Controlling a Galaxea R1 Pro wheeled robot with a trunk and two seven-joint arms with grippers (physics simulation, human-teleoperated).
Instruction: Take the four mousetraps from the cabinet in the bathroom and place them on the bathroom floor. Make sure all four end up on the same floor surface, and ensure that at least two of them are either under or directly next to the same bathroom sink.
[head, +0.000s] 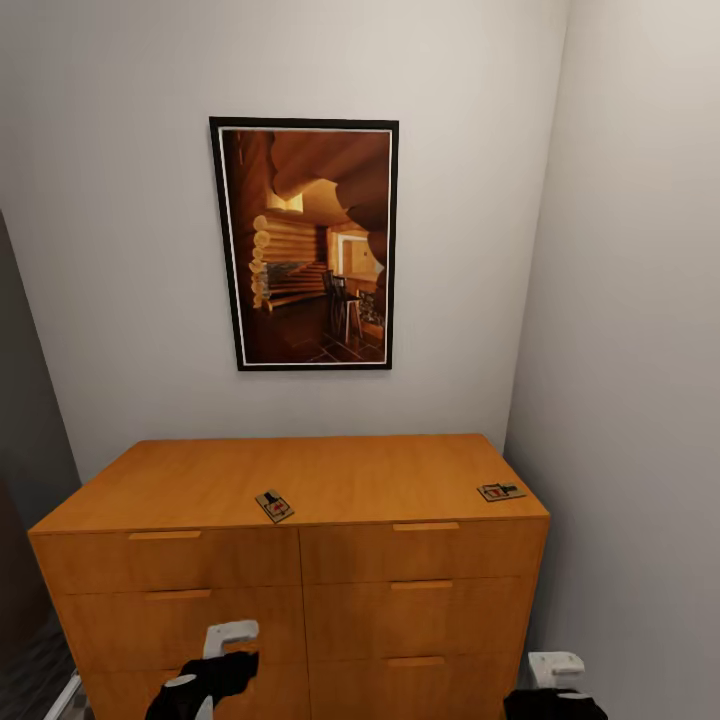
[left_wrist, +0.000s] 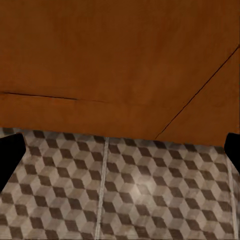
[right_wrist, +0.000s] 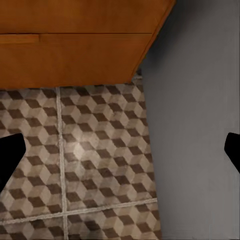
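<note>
Two flat brown mousetraps (head: 274, 506) (head: 501, 491) with red markings lie well apart on the orange-brown cabinet (head: 300, 470); both end effectors (left_wrist: 120, 150) (right_wrist: 120, 150) released.

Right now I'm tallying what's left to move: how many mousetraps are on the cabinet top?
2. One mousetrap lies near the front edge at the middle of the cabinet top; the other mousetrap lies at its front right corner. Any others may be out of sight, perhaps inside the drawers.
</note>
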